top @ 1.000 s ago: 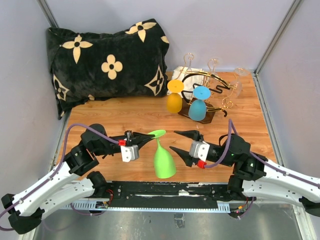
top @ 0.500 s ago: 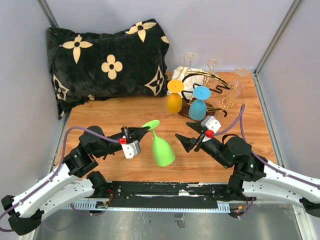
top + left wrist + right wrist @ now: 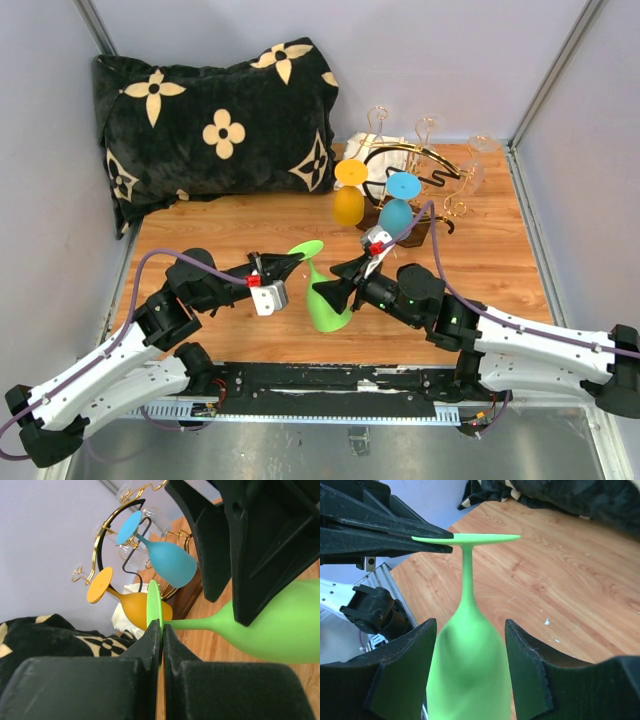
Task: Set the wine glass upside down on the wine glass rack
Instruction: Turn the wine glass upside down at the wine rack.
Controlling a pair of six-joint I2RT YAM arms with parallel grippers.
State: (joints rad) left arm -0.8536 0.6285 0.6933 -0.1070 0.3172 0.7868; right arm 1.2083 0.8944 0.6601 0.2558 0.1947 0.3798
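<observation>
Where the wooden table (image 3: 230,225) meets grey walls on the left, right and far sides, we see bare boards across the middle and the near right, leaving room around both arms. A black pillow (image 3: 215,120) with cream flowers fills the far left corner. The wine glass rack (image 3: 430,158) stands at the far right, its gold wire and black ring rising from a dark base. An orange glass (image 3: 348,205) and a blue glass (image 3: 396,217) hang upside down on its near-left side, between the rack and the arms, and clear glasses hang farther back.

The green wine glass (image 3: 322,318) is in the near middle of the table, inverted and tilted, with its foot up and its bowl down. It is opaque lime green, with a thin stem and a flat round foot. The left gripper (image 3: 290,262) is clamped on the rim of that foot. The right gripper (image 3: 335,282) stands open, one finger on either side of the bowl; we cannot tell whether its pads touch the glass, nor whether the bowl's rim rests on the table.
</observation>
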